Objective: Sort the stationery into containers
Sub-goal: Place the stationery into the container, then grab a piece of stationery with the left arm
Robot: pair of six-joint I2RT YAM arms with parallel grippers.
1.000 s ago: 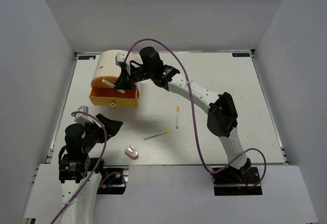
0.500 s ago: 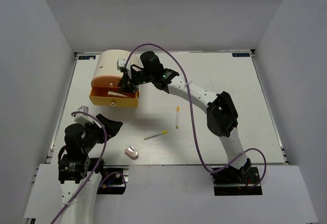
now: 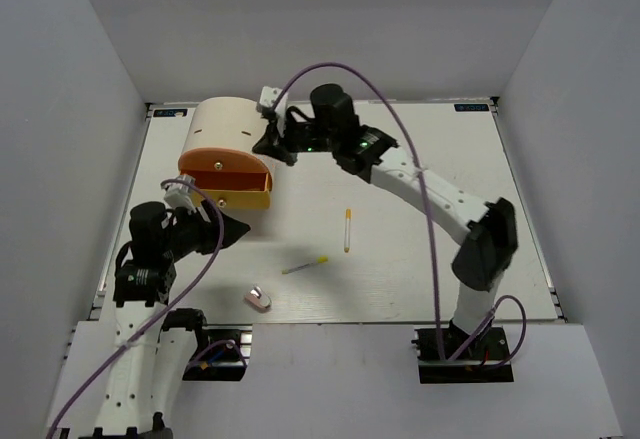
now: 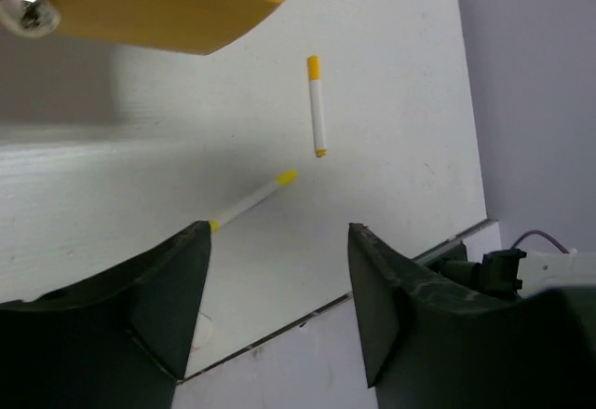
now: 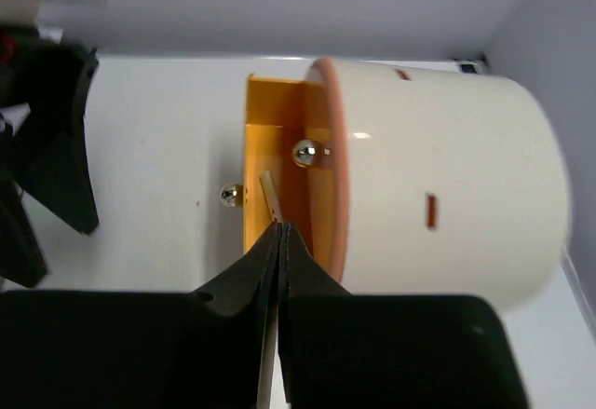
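right jaws closed by the drawer

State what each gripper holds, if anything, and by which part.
Nothing is held. The black left gripper is open and empty; the black right gripper is shut on nothing.

drawer cut by top edge | eraser mostly behind left gripper | stick lower end behind right gripper
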